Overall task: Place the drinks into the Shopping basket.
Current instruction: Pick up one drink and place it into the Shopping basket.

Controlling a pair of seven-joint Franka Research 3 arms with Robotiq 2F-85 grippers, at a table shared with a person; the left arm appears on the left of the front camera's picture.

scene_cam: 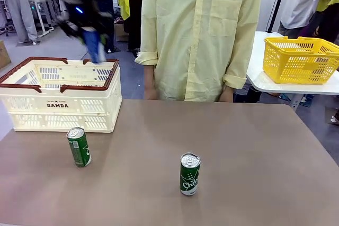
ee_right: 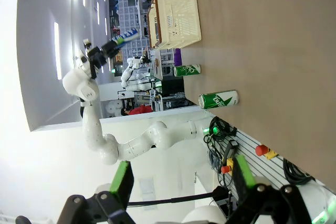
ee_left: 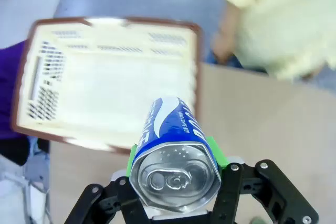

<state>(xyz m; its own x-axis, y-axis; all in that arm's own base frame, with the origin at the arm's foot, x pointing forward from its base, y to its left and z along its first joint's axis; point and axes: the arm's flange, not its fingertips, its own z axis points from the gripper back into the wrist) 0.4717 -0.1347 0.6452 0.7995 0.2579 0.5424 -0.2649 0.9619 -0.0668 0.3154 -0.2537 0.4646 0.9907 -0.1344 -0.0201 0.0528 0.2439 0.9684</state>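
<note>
Holding a blue drink can high over the Shopping basket.

Reaches in from the left with the left arm [ee_right: 94, 124], raised well above the table [scene_cam: 265, 157] and bent down at the wrist; blurred in the front view, so exact tilt hard to tell. Hangs over the Shopping basket [ee_left: 197, 77], which lies below and just beyond the fingers, apart from them. Clamps the left gripper [ee_left: 176, 153] on the blue drink can [ee_left: 173, 124], green pads [ee_left: 212, 150] pressed against its sides near the silver top, can body pointing away toward the basket. Spreads the right gripper [ee_right: 182, 179] wide, touching nothing. Below the left gripper, two green drink cans standing on the table on the robot's side of the basket: one [scene_cam: 79, 147] near the basket, the other [scene_cam: 189, 174] well off to the right.
</note>
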